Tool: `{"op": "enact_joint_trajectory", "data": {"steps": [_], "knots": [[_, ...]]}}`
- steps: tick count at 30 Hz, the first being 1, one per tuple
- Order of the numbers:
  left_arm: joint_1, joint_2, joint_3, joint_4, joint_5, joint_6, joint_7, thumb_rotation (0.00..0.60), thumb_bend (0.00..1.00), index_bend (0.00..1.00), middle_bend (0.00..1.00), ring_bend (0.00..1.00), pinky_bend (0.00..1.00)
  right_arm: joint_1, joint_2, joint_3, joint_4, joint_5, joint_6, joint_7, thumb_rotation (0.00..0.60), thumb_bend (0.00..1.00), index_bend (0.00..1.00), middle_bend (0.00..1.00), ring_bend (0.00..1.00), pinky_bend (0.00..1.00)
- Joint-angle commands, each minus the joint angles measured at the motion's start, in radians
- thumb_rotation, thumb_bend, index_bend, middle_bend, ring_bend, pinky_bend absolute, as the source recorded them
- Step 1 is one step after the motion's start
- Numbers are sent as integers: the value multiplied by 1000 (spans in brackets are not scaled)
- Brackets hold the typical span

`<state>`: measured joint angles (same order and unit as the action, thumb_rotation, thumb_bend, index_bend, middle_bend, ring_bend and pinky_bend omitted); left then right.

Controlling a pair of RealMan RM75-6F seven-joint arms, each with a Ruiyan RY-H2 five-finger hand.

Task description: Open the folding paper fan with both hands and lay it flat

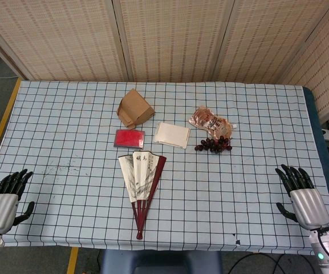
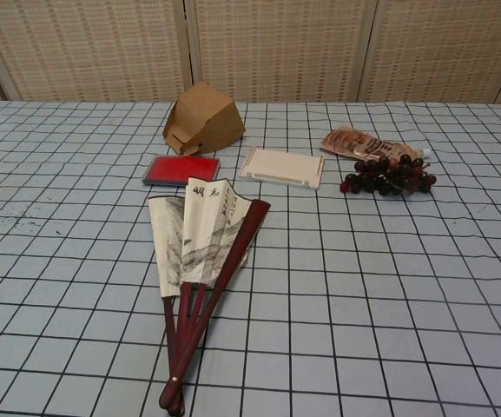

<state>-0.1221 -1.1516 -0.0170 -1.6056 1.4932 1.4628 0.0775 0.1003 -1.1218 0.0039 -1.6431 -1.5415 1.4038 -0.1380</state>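
Observation:
A folding paper fan point(image 1: 142, 185) point(image 2: 201, 252) lies on the checked cloth near the table's front middle, spread only a little. Its white painted leaf points away from me and its dark red ribs meet at the pivot close to the front edge. My left hand point(image 1: 5, 201) hovers at the front left corner, fingers apart, holding nothing. My right hand point(image 1: 301, 194) hovers at the front right corner, also with fingers spread and empty. Both hands are far from the fan. Neither hand shows in the chest view.
Behind the fan lie a red flat case point(image 1: 129, 138) point(image 2: 181, 169), a brown paper bag point(image 1: 134, 108) point(image 2: 201, 121), a cream tray point(image 1: 172, 135) point(image 2: 282, 166), a snack packet point(image 1: 210, 121) point(image 2: 367, 143) and dark grapes point(image 1: 214, 144) point(image 2: 387, 177). Woven screens point(image 1: 170, 40) stand at the back.

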Motion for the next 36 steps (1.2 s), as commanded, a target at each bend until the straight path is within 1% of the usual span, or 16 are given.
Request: {"op": "enact_joint_trajectory", "data": {"steps": [1, 8, 10, 11, 12, 14, 15, 16, 17, 22, 26, 31, 36], "knots": [[8, -25, 4, 30, 26, -16, -26, 600, 433, 0, 0, 0, 73, 4, -10, -5, 7, -13, -2, 1, 600, 211, 0, 0, 0, 0], [4, -24, 8, 21, 39, -19, -53, 600, 431, 0, 0, 0, 73, 31, -74, -12, 24, -71, -14, -15, 600, 211, 7, 0, 0, 0], [4, -24, 8, 22, 39, -19, -55, 600, 431, 0, 0, 0, 73, 33, -77, -12, 26, -73, -16, -16, 600, 211, 31, 0, 0, 0], [3, -24, 8, 21, 41, -20, -59, 600, 431, 0, 0, 0, 73, 43, -84, -12, 24, -86, -25, -20, 600, 211, 58, 0, 0, 0], [0, -23, 7, 21, 47, -20, -72, 600, 432, 0, 0, 0, 73, 88, -116, -4, 27, -128, -60, -49, 600, 210, 90, 0, 0, 0], [0, -21, 6, 26, 61, -6, -99, 600, 432, 0, 0, 0, 73, 149, -177, 19, 46, -144, -124, -89, 600, 211, 174, 0, 0, 0], [3, -16, 5, 20, 66, 5, -123, 600, 432, 0, 0, 0, 73, 223, -243, 37, 64, -164, -212, -117, 600, 211, 193, 0, 0, 0], [5, -9, 8, 20, 72, 8, -139, 600, 432, 0, 0, 0, 73, 267, -302, 62, 101, -147, -265, -139, 600, 211, 212, 0, 0, 0], [5, -6, 9, 21, 74, 9, -145, 600, 432, 0, 0, 0, 73, 291, -339, 74, 124, -137, -292, -152, 600, 211, 230, 0, 0, 0], [7, 7, 12, 24, 71, 7, -171, 600, 433, 0, 0, 0, 73, 406, -508, 120, 246, -87, -416, -207, 600, 211, 265, 0, 0, 0], [6, 9, 9, 33, 64, 4, -187, 600, 432, 0, 0, 0, 73, 465, -613, 135, 332, -66, -456, -222, 600, 211, 268, 0, 0, 0], [1, 8, 6, 43, 52, -10, -196, 600, 432, 0, 0, 0, 73, 506, -701, 147, 399, -50, -453, -210, 600, 211, 258, 0, 0, 0], [-2, 10, 5, 46, 33, -30, -203, 600, 432, 0, 0, 0, 74, 567, -786, 167, 479, -32, -476, -204, 600, 211, 271, 0, 0, 0]]}}
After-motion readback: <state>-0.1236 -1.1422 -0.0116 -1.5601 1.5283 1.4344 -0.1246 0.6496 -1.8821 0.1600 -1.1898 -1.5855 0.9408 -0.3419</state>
